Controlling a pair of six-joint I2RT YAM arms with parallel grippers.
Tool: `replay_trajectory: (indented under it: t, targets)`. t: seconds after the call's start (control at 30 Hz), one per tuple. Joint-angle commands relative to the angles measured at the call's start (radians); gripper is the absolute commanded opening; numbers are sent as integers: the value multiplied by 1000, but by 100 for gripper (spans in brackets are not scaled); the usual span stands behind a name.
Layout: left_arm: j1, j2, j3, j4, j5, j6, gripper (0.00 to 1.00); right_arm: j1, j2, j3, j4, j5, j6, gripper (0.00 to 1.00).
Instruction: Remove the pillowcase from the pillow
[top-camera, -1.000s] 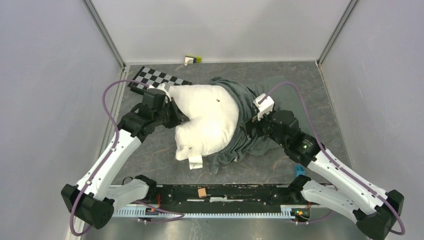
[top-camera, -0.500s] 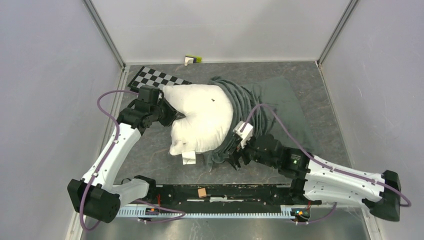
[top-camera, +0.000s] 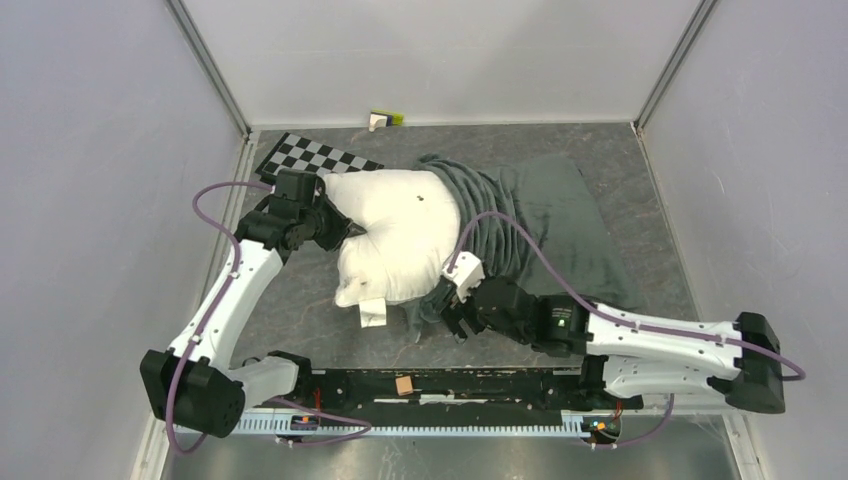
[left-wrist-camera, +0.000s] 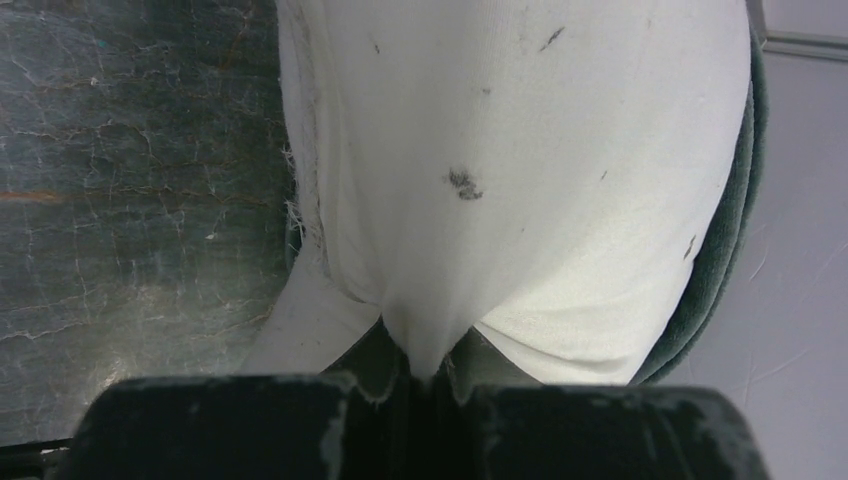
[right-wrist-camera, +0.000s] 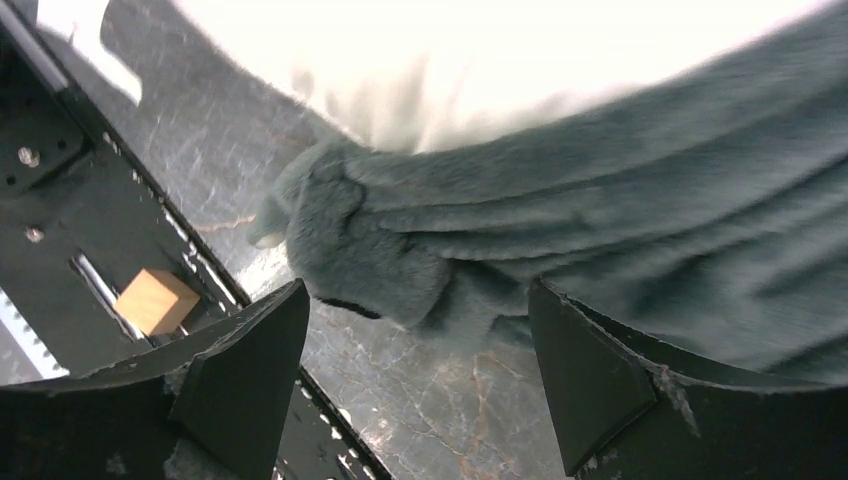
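Observation:
The white pillow (top-camera: 395, 240) lies mid-table, its left part bare. The pillowcase (top-camera: 545, 215) is turned dark grey side out, bunched in folds round the pillow's right part and spread flat to the right. My left gripper (top-camera: 340, 228) is shut on a pinch of the pillow's left edge (left-wrist-camera: 430, 350). My right gripper (top-camera: 447, 318) is open and low at the near bunched edge of the pillowcase (right-wrist-camera: 390, 260), whose folds lie between and just beyond its fingers (right-wrist-camera: 250, 370). No zebra stripes show.
A black-and-white checkerboard (top-camera: 315, 158) lies at the back left. A small white-and-green thing (top-camera: 385, 119) sits by the back wall. The black base rail (top-camera: 440, 385) with a small wooden block (top-camera: 404, 385) runs along the near edge. A white tag (top-camera: 372, 313) hangs off the pillow's near end.
My right arm has let go of the pillowcase's middle, swung down and left to its near bunched edge. The pillowcase's right part now lies spread flat. My left gripper has kept its hold on the pillow.

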Motion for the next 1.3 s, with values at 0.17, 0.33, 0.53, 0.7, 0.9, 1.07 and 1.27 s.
replay_trajectory:
  t: [0.17, 0.33, 0.53, 0.7, 0.9, 1.07, 1.27]
  targets:
    - [25, 16, 70, 43, -35, -38, 2, 77, 201, 93, 31, 67, -15, 73]
    - [40, 23, 73, 43, -39, -37, 2, 77, 209, 78, 43, 284, 19, 13]
    - [195, 89, 162, 5, 2, 16, 2, 22, 196, 16, -82, 436, 65, 0]
    - [352, 146, 230, -22, 34, 40, 2, -256, -45, -202, -15, 354, 52, 0]
    - [449, 185, 196, -21, 69, 73, 2, -525, -322, -300, 0, 474, 44, 0]
    - [461, 164, 148, 9, 57, 101, 2, -535, -390, -276, 82, 433, 18, 0]
    - [431, 137, 105, 64, 116, 164, 2, -536, -341, -11, 127, 313, -118, 0]
